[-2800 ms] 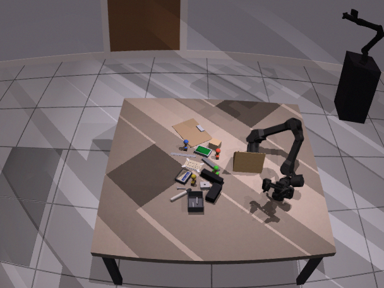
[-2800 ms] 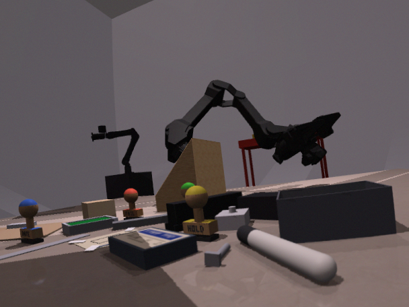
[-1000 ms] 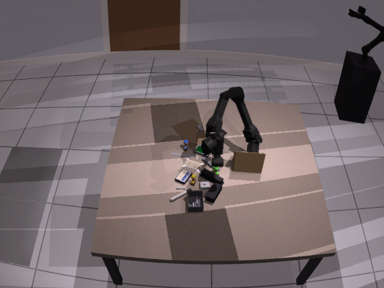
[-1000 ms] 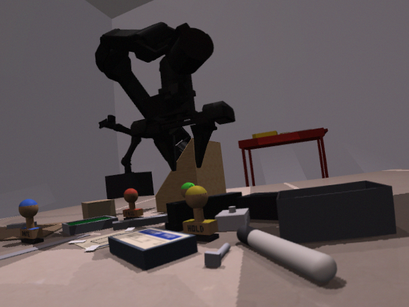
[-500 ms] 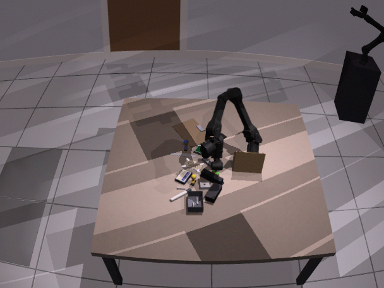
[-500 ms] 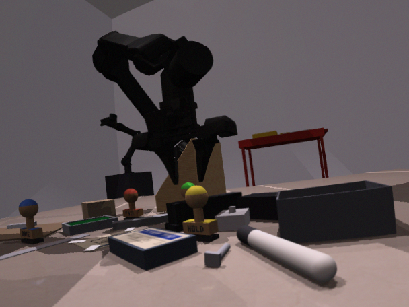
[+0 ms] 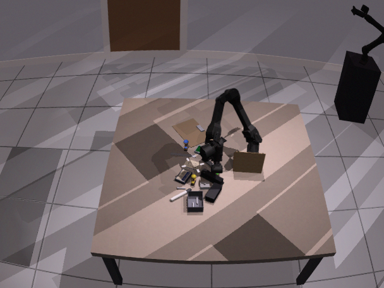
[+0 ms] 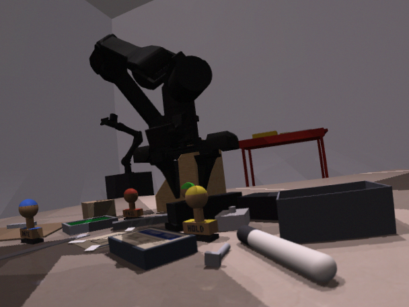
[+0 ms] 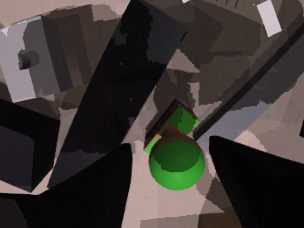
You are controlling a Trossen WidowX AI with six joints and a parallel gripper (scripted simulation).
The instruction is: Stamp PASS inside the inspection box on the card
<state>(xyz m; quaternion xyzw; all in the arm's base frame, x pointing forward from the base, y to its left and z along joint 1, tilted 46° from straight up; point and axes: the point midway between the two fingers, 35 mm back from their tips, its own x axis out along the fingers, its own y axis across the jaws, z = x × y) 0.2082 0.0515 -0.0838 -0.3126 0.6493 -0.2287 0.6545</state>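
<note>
The green-topped stamp stands on the bench; its lettering is not readable. My gripper is open and points down, with a fingertip on either side of the stamp's round knob. A gap shows on both sides in the wrist view, so nothing is gripped. The green ink pad lies in a grey tray, partly behind the arm in the top view. The card lies flat with white strips around it; whether it bears a print is too small to tell.
Black blocks and a grey bar flank the green stamp. The yellow HOLD stamp, red FAIL stamp and blue-topped stamp stand nearby. A dark bin and wooden panel stand around them.
</note>
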